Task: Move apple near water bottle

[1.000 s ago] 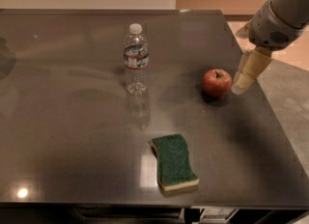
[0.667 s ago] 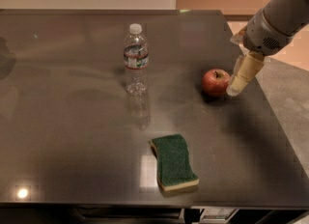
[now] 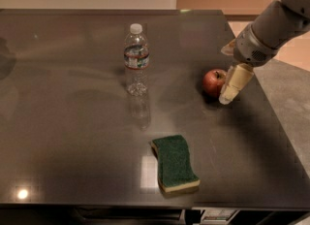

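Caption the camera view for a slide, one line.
Gripper close beside the apple on a dark table; water bottle standing upright apart, green sponge near the front edge.

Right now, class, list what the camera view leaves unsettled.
Camera view, apple: right side hidden behind the gripper beside it; contact cannot be told.
Camera view, arm: cut off by the top and right edges.
Camera view, water bottle: label wording too small to read.
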Controlling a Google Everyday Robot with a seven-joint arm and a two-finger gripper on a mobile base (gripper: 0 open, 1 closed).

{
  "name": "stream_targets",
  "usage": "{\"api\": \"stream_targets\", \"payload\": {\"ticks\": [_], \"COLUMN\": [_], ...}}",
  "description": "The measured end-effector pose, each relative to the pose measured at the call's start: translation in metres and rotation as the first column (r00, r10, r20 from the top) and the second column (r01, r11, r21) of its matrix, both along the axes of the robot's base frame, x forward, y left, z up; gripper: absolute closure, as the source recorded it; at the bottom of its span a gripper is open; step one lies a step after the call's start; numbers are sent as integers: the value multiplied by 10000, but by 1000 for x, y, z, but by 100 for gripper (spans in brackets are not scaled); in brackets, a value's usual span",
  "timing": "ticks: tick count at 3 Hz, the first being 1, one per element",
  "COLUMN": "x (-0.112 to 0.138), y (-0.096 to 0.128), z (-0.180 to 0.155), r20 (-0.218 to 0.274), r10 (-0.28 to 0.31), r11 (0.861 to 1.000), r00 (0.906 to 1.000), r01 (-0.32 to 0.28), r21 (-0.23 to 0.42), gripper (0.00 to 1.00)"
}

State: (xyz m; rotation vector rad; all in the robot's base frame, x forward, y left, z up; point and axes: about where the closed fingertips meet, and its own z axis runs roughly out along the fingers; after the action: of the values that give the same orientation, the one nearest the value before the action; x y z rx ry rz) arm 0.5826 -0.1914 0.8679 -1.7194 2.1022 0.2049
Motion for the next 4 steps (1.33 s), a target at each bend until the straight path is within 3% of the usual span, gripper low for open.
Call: {"api": "stream_targets", "payload": {"ticks": [1,2,4], "x": [-2,-3,2], "y": [7,10,10], "z": [-12,-18,-10], "r20": [-125,-186,-380], "r10": [229,277,173], "r11": [9997,9995,9992], "r00": [9997,9994,9991], "r01": [-228,-275,-160], "r21": [109,137,358], "gripper": [0,17,64]}}
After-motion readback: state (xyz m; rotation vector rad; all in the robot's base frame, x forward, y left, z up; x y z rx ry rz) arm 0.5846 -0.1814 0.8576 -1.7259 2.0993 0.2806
